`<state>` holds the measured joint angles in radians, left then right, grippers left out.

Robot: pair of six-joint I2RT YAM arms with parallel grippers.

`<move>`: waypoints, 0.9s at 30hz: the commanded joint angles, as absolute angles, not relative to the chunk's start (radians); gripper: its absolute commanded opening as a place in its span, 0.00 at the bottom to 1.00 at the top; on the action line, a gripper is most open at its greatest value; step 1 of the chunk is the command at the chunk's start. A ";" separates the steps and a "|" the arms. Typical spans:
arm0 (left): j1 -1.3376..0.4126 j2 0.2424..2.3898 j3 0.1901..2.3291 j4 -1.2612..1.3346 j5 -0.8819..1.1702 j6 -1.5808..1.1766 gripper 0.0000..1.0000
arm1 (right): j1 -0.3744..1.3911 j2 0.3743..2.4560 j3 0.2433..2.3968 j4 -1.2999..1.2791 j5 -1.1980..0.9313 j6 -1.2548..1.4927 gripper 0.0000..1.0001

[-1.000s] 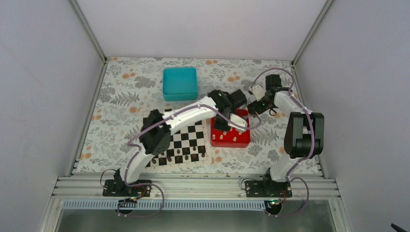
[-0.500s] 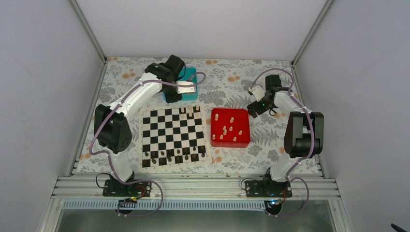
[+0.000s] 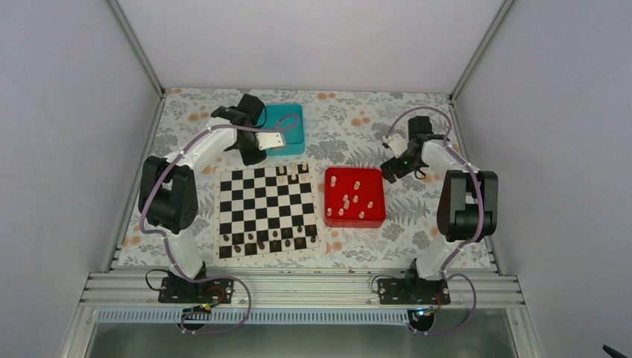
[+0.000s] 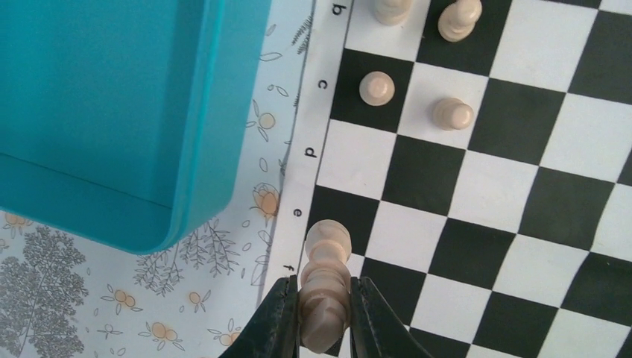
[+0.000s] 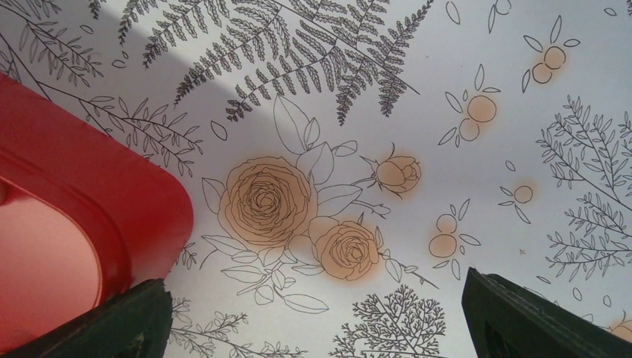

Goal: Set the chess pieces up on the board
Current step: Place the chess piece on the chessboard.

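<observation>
We log: left claw (image 4: 324, 324) clamped on turned cream piece (image 4: 329, 242), smooth teal box (image 4: 112, 112) up-left; right claw (image 5: 320, 328) apart, glossy round-cornered red tray (image 5: 112, 201) at its left holding cream pieces (image 3: 356, 185).

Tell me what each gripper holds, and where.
Left gripper clamps a cream chess piece by its top end; right gripper is open, holding nothing.
</observation>
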<state>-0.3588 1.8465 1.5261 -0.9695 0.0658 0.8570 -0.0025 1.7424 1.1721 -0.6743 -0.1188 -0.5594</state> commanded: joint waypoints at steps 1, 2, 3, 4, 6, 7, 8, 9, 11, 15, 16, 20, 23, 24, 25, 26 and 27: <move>-0.341 1.870 1.519 -0.917 0.120 0.871 0.04 | -0.004 1.765 1.194 -0.687 -0.142 -0.564 1.00; -0.339 1.875 1.517 -0.913 0.123 0.868 0.04 | -0.005 1.765 1.195 -0.687 -0.141 -0.564 1.00; -0.340 1.880 1.514 -0.909 0.124 0.868 0.04 | -0.005 1.766 1.195 -0.688 -0.140 -0.563 1.00; -0.339 1.884 1.509 -0.905 0.123 0.867 0.04 | -0.005 1.764 1.195 -0.687 -0.140 -0.564 1.00; -0.338 1.889 1.496 -0.895 0.118 0.867 0.04 | -0.004 1.763 1.195 -0.685 -0.138 -0.564 1.00; -0.337 1.891 1.487 -0.884 0.112 0.867 0.04 | -0.005 1.763 1.195 -0.683 -0.137 -0.564 1.00; -0.337 1.892 1.477 -0.876 0.109 0.867 0.04 | -0.005 1.762 1.195 -0.683 -0.136 -0.564 1.00; -0.336 1.893 1.470 -0.870 0.108 0.868 0.04 | -0.005 1.761 1.195 -0.681 -0.135 -0.563 1.00; -0.330 1.897 1.455 -0.860 0.104 0.869 0.04 | -0.005 1.760 1.195 -0.681 -0.134 -0.563 1.00; -0.316 1.900 1.428 -0.840 0.109 0.869 0.04 | -0.005 1.759 1.195 -0.680 -0.132 -0.563 1.00; -0.314 1.899 1.421 -0.836 0.111 0.868 0.04 | -0.005 1.760 1.195 -0.680 -0.132 -0.563 1.00; -0.304 1.898 1.399 -0.819 0.116 0.870 0.04 | -0.004 1.761 1.195 -0.682 -0.132 -0.562 1.00; -0.298 1.901 1.386 -0.808 0.121 0.868 0.04 | -0.004 1.761 1.194 -0.682 -0.132 -0.562 1.00; -0.297 1.904 1.384 -0.804 0.126 0.867 0.04 | -0.005 1.761 1.193 -0.683 -0.132 -0.563 1.00; -0.296 1.907 1.383 -0.803 0.128 0.867 0.04 | -0.005 1.760 1.193 -0.682 -0.132 -0.562 1.00; -0.295 1.908 1.381 -0.801 0.131 0.865 0.04 | -0.004 1.760 1.193 -0.684 -0.133 -0.563 1.00; -0.295 1.910 1.381 -0.798 0.135 0.865 0.04 | -0.005 1.758 1.193 -0.683 -0.131 -0.561 1.00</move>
